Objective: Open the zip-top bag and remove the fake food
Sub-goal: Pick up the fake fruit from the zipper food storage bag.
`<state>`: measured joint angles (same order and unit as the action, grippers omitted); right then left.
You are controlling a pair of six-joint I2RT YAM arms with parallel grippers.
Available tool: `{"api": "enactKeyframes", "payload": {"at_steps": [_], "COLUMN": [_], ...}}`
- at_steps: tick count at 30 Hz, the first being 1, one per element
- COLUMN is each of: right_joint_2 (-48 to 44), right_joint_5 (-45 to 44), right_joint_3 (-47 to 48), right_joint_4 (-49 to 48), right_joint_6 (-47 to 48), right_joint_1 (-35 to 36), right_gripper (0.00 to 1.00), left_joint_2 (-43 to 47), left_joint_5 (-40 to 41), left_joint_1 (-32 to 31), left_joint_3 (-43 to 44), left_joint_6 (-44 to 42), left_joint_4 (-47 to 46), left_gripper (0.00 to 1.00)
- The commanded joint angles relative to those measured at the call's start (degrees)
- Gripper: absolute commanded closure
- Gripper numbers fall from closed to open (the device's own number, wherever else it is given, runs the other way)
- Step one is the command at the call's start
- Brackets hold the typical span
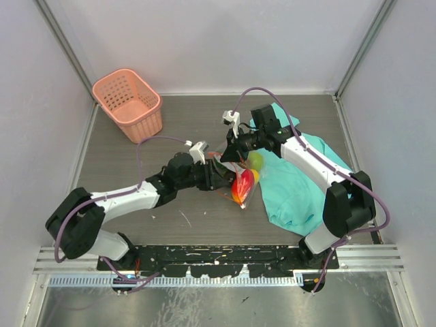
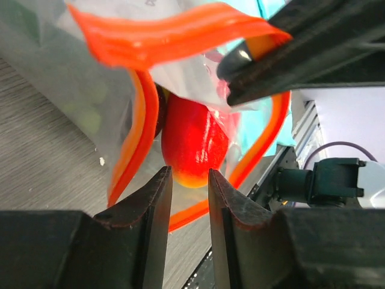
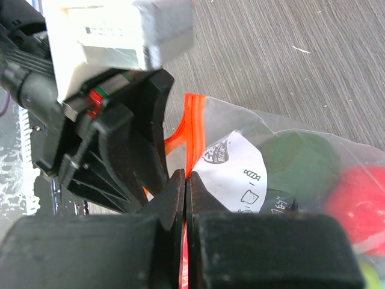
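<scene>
The clear, crinkly zip-top bag (image 2: 90,90) is sitting mid-tabletop at the edge of the crumpled teal cloth (image 1: 300,184), its red-orange zip strip (image 2: 180,30) gaping in a loop toward me. The fake food is lying inside: a glossy red plastic fruit (image 2: 192,144) is poking toward the mouth, with a dark green piece (image 3: 301,162) and a yellow-green ball (image 1: 256,161) deeper in. My right pincer (image 3: 185,180) is clamping shut on one lip of the strip, just beside the small whitish label (image 3: 234,165), and is holding the mouth up. My left pincer (image 2: 190,174) is standing slightly open, the gap looking narrower than the red fruit, whose tip is sitting right at the fingertips; I cannot tell whether they are touching it. The worry I am weighing is that closing on that rounded, slick tip is likely to squirt the fruit back into the bag. I am also risking catching the lower lip of film between finger and fruit, so pulling would be dragging the whole bag across the grey wood-grain tabletop (image 1: 191,122). A hard tug could be slipping the thin strip out of my right grip, collapsing the mouth.
</scene>
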<state>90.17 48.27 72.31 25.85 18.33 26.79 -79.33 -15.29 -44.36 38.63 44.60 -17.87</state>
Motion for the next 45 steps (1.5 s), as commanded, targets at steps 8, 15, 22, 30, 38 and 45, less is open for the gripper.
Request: {"api": "enactKeyframes", "payload": {"at_steps": [8, 15, 22, 30, 38, 45], "right_joint_2": [-0.7, -1.0, -0.5, -2.7, -3.8, -1.2], "right_joint_5": [2.2, 2.6, 2.7, 3.7, -6.4, -16.4], "right_joint_3": [1.3, 1.3, 2.1, 5.4, 5.5, 1.5], "right_joint_4": [0.0, -0.3, 1.4, 11.2, 19.8, 21.8], "right_joint_6": [0.7, 0.0, 1.3, 12.6, 24.1, 26.5], "right_joint_1": [0.1, 0.2, 0.3, -4.0, -12.5, -12.3], "right_gripper": [0.99, 0.99, 0.89, 0.47, 0.47, 0.72], "left_joint_2": [-7.4, -10.0, -11.3, -12.1, -12.0, -12.3], "left_joint_5": [-0.7, -1.3, -0.2, 0.0, 0.1, -0.8], "left_joint_1": [-2.9, -3.4, -3.4, -2.9, -2.5, -2.1], "left_joint_3": [6.3, 5.4, 4.7, 3.5, 3.5, 3.4], "left_joint_6": [-1.6, 0.2, 0.9, 0.6, -0.2, 0.2], "left_joint_4": [-2.4, -6.1, -9.2, -10.2, -9.3, -10.4], "left_gripper": [0.64, 0.56, 0.53, 0.50, 0.47, 0.46]}}
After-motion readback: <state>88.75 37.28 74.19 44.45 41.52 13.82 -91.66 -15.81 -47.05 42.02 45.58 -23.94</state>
